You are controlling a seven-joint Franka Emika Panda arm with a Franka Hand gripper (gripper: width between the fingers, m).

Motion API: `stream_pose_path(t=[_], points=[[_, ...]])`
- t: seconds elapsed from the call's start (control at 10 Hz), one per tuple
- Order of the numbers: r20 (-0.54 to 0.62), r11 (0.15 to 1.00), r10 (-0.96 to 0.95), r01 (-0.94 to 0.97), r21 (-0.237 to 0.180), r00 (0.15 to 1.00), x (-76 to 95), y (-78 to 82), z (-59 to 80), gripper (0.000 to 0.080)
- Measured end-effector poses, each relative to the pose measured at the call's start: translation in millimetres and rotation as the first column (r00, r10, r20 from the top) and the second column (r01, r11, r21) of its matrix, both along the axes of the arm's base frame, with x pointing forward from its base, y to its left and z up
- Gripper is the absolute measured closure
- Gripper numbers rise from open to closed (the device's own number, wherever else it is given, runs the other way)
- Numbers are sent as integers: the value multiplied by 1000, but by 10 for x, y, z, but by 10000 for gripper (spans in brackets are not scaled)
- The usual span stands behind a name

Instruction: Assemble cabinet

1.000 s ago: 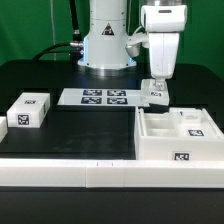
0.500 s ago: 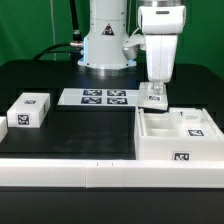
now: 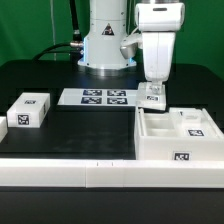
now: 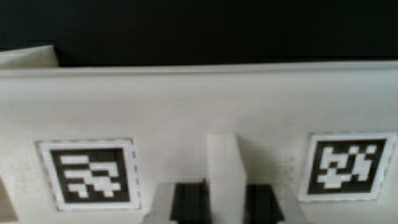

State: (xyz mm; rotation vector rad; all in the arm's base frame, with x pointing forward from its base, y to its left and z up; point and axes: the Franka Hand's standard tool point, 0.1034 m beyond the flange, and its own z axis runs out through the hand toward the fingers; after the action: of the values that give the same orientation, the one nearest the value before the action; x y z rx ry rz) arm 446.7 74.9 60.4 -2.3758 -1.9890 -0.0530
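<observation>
Exterior view: the arm (image 3: 158,40) hangs over the far right part of the black surface (image 3: 90,130). The pincer (image 3: 153,97) points straight down at the cabinet's far corner on the exterior view's left. We note a small white tagged piece (image 3: 152,94) at the fingertips. This view is too coarse to show how the jaws stand.

The cabinet (image 3: 160,148) sits on the surface at the exterior view's right, near the front edge. Its open side faces up. Inner walls split it into compartments, and one holds a tagged insert (image 3: 195,128). Its long axis runs across the exterior view, left to right. A front tag (image 3: 182,156) on the near wall faces the camera.

Seen only in the exterior view:
- The marker board (image 3: 100,97) lies flat by the arm's base.
- A lone block (image 3: 28,110) sits well apart at the exterior view's left.

Seen only in the wrist view:
- A close, blurred white panel (image 4: 196,100) carries two panel tags (image 4: 86,172).
- A thin rib (image 4: 222,160) stands between them.
- The dark fingers (image 4: 183,205) stand one on each side of the rib, very near it.

They clench the rib.
</observation>
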Motion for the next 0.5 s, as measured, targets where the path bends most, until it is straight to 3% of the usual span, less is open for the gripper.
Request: stream_pose_path(t=[0.5], points=[[-4, 1000, -7, 7, 4, 1000, 48, 18, -20, 729]])
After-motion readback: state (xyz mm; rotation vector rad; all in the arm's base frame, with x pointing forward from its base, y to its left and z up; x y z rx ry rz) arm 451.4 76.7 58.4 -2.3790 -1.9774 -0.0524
